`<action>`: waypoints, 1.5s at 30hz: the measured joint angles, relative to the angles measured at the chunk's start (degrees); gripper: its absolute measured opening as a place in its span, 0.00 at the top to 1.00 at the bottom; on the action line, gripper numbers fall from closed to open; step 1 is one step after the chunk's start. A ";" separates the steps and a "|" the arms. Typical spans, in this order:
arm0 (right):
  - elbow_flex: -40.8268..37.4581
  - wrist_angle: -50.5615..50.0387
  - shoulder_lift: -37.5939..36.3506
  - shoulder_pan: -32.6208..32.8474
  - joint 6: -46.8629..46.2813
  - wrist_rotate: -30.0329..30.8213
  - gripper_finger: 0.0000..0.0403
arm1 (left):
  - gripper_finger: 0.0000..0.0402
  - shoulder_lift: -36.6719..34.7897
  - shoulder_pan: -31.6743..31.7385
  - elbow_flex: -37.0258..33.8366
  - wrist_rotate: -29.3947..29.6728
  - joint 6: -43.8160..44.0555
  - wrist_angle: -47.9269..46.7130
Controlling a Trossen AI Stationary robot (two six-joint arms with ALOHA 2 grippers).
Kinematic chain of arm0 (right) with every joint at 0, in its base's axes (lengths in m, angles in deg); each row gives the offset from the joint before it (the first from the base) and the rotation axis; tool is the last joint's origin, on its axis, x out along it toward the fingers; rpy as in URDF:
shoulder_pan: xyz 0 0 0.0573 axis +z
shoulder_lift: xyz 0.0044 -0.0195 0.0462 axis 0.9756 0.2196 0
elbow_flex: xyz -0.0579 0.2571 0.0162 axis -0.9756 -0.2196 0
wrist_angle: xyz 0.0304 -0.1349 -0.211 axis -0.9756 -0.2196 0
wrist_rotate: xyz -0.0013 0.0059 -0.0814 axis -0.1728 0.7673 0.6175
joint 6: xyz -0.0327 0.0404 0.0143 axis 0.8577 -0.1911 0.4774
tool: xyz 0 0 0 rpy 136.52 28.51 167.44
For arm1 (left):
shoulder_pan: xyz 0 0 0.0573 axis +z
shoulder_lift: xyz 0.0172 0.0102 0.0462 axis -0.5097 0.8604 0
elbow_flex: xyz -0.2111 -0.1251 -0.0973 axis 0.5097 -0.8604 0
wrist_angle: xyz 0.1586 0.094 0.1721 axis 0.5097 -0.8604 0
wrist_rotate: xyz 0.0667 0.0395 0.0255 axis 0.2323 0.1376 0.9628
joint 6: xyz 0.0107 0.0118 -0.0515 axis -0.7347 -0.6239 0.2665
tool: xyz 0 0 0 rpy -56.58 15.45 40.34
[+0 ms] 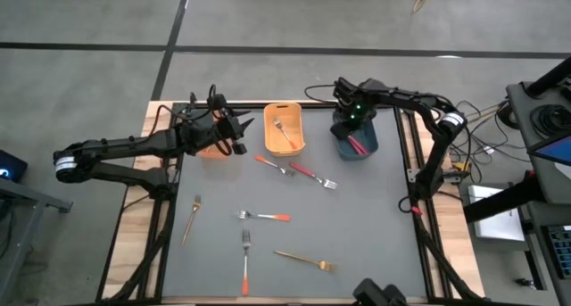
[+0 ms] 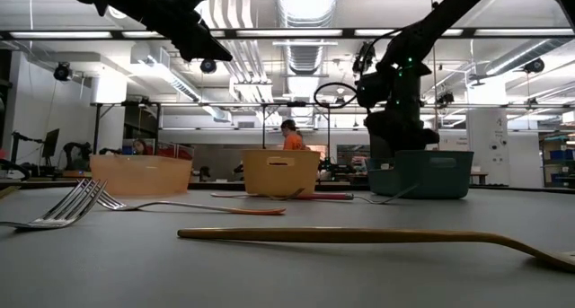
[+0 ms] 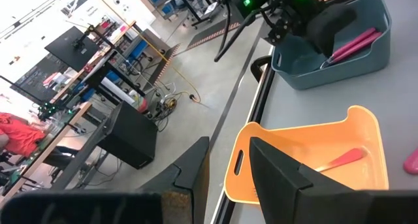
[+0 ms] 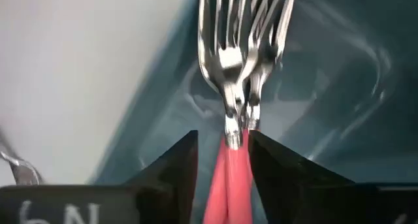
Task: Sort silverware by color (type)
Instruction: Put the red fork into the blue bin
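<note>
High view: right hand [image 1: 350, 119] over the far-right blue rectangular bin [image 1: 368, 147]; left hand [image 1: 239, 132] beside the orange rectangular bin [image 1: 284, 128]; slim forks scattered on the grey worktop [image 1: 375, 226].
Left wrist: fingers spread, empty.
Right wrist: red-pink-handled forks [image 4: 238, 106] lie between parted fingers, in the blue bin.

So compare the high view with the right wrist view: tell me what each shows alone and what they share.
Only the high view shows both arms, the left gripper over the peach bin, the orange bin, and six forks loose on the grey mat. Only the right wrist view shows silver tines close up, beyond the right gripper's fingers. Both show red-pink handles inside the blue bin.
</note>
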 joint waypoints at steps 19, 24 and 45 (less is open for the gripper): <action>-6.62 7.47 0.13 0.39 0.95 3.90 0.61 | 0.77 0.00 0.00 0.00 0.01 0.00 0.01; -7.27 8.36 0.13 0.39 1.24 3.90 0.67 | 0.77 0.00 0.00 0.00 0.02 0.00 0.01; -2.67 1.80 -0.09 0.37 -1.22 4.81 0.91 | 0.77 0.00 0.02 0.00 0.02 -0.01 0.00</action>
